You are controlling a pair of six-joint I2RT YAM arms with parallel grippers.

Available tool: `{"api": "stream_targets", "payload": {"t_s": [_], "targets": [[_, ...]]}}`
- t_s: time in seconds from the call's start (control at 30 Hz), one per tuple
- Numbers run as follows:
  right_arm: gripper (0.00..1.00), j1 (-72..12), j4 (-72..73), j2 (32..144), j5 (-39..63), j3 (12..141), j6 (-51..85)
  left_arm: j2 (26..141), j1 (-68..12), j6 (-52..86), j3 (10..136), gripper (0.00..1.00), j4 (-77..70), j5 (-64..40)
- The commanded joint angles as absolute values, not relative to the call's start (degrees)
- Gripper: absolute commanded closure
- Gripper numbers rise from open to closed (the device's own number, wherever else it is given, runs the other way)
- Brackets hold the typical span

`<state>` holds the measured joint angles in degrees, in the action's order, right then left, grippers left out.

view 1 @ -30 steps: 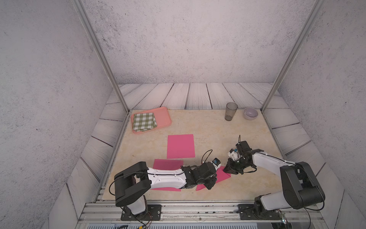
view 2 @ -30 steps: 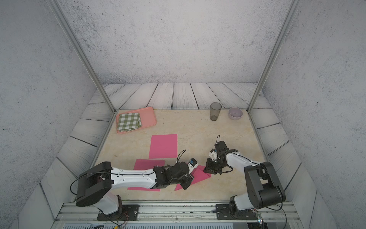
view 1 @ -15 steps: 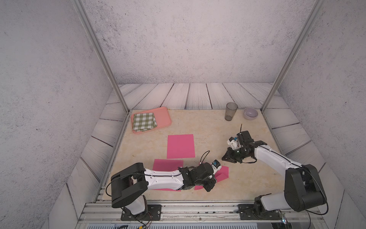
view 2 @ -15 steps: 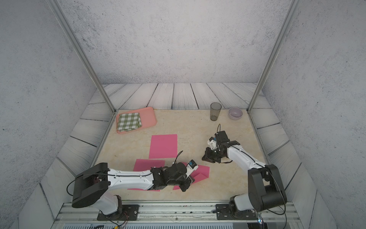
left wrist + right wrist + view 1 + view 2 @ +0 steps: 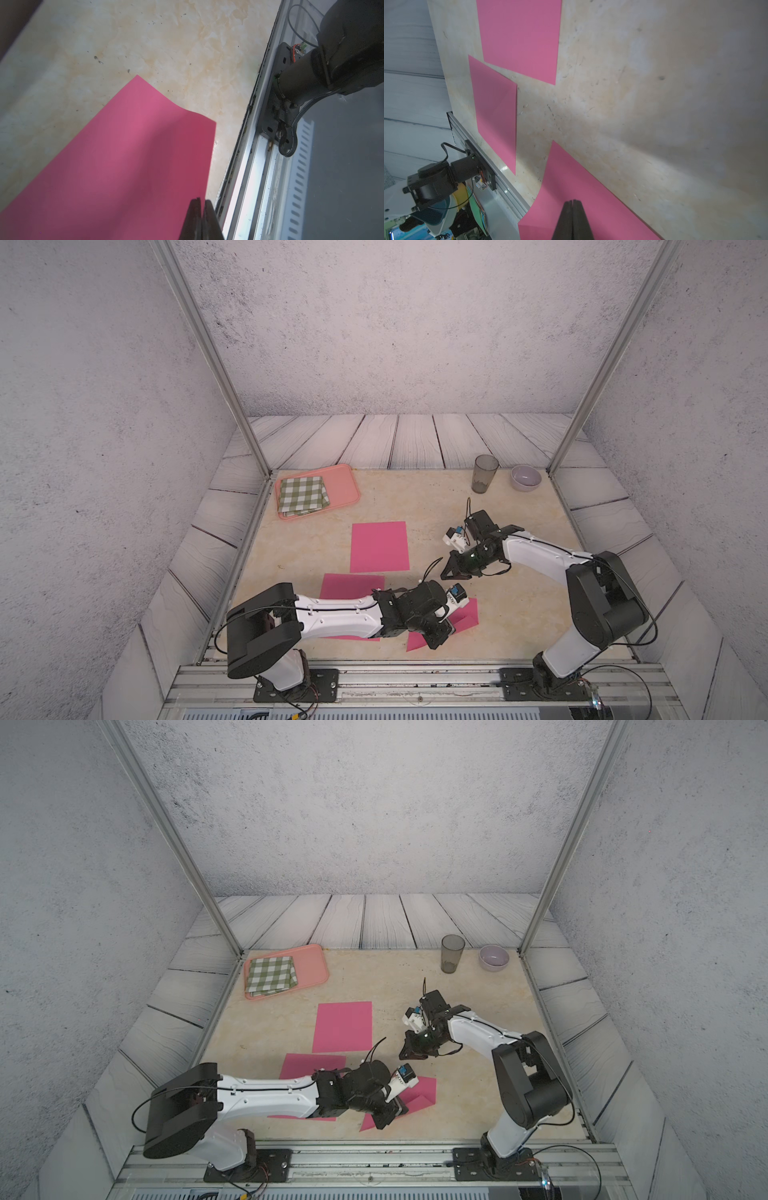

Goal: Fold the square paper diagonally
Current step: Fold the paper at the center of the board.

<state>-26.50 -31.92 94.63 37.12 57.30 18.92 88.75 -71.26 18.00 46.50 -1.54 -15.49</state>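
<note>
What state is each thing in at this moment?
front pink paper, partly folded
rear pink paper, flat, unfolded
half-hidden pink paper, lying flat, partly covered
left gripper, shut, tips at front pink paper
right gripper, shut, holding nothing
cup, upright
bowl, upright
checked cloth, folded on tray

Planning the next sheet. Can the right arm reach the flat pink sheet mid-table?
Probably yes: the right gripper hangs shut close beside that sheet, bare table between them, and the left arm lies nearer the front.
</note>
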Motion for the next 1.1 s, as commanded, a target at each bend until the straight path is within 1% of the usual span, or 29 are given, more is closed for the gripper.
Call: {"api": "stream_targets", "payload": {"t_s": [0.0,0.1,0.2,0.33,0.5,0.73,0.97,1.07], "targets": [[0.92,-27.95,-33.08,97.17,37.09,58.23,16.18,88.42,-71.65,16.45,47.82,1.00,-0.26,-16.70],[0.93,-29.02,-33.71,99.17,37.23,58.01,14.09,88.57,-71.77,16.18,47.75,1.00,-0.18,-16.61],[0.95,-31.14,-33.45,100.87,37.11,57.58,13.56,88.68,-71.72,15.83,47.68,1.00,-0.09,-16.70],[0.96,-33.32,-31.90,101.03,34.12,55.81,14.60,88.51,-71.72,15.60,47.65,1.00,0.00,-16.26],[0.96,-34.14,-30.83,101.14,28.86,55.64,15.47,88.68,-71.74,15.29,47.90,1.00,0.10,-16.58],[0.98,-34.60,-31.05,104.61,24.37,58.53,15.85,88.69,-71.83,14.77,48.23,1.00,0.77,-17.13],[0.99,-34.49,-30.21,107.27,22.61,58.51,17.43,88.09,-71.92,14.07,48.34,1.00,2.65,-16.70],[1.00,-34.46,-29.21,106.58,21.31,57.16,18.79,87.57,-71.89,13.98,48.33,1.00,3.70,-15.54]]}}
